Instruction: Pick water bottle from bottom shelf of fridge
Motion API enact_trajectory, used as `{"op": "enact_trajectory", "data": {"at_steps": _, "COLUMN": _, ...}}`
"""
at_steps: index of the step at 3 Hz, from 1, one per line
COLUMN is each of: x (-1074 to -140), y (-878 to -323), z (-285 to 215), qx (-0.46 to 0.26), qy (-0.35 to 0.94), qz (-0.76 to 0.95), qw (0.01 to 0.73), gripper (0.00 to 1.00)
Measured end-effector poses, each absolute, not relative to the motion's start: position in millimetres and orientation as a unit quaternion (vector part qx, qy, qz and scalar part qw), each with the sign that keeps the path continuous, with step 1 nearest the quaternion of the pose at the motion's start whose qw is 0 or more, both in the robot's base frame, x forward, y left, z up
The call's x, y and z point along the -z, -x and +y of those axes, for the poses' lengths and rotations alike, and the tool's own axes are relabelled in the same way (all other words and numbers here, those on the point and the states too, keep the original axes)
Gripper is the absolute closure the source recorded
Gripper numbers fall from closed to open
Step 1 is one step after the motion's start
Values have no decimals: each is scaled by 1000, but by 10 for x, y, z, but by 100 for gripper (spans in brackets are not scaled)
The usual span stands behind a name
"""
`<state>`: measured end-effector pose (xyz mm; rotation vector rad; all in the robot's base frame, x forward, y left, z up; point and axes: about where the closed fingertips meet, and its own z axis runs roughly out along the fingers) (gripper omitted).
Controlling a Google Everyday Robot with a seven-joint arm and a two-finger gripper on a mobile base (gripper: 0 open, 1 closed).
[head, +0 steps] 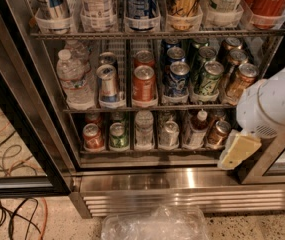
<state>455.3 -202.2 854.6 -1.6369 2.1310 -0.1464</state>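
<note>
1. Six lanes of drinks fill the bottom shelf (147, 153) of the fridge (132, 180). The water bottle (143, 129) stands upright in a middle lane near the front edge, between a green can (117, 135) and a silver can (170, 133).
2. The gripper (238, 151) hangs just outside the shelf's front right corner, well apart from the bottle. Whether it is wide or narrow I cannot tell.
3. The step in hand looks like the approach, with the bottle not yet grasped. The next move calls for travel left along the front edge, then a low reach under the rack above, square to the bottle's lane and clear of its neighbours.
4. Below the slatted grille (182, 200), a crumpled plastic bag (154, 224) lies on the speckled floor (262, 229). Cables (7, 219) trail at the left.
</note>
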Motion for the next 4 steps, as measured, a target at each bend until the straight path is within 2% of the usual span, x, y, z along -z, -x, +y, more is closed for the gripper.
{"op": "enact_trajectory", "data": {"at_steps": 1, "x": -8129, "y": -4889, "z": -1850, "qx": 37, "qy": 617, "qz": 744, "qw": 253, "gripper": 0}}
{"op": "enact_trajectory", "data": {"at_steps": 2, "x": -8132, "y": -4889, "z": -1849, "qx": 37, "qy": 617, "qz": 744, "qw": 254, "gripper": 0}}
{"op": "enact_trajectory", "data": {"at_steps": 3, "x": -8009, "y": -4987, "z": -1695, "qx": 14, "qy": 595, "qz": 749, "qw": 291, "gripper": 0}}
{"op": "enact_trajectory", "data": {"at_steps": 4, "x": -7548, "y": -4933, "z": -1222, "qx": -59, "qy": 541, "qz": 769, "qw": 336, "gripper": 0}}
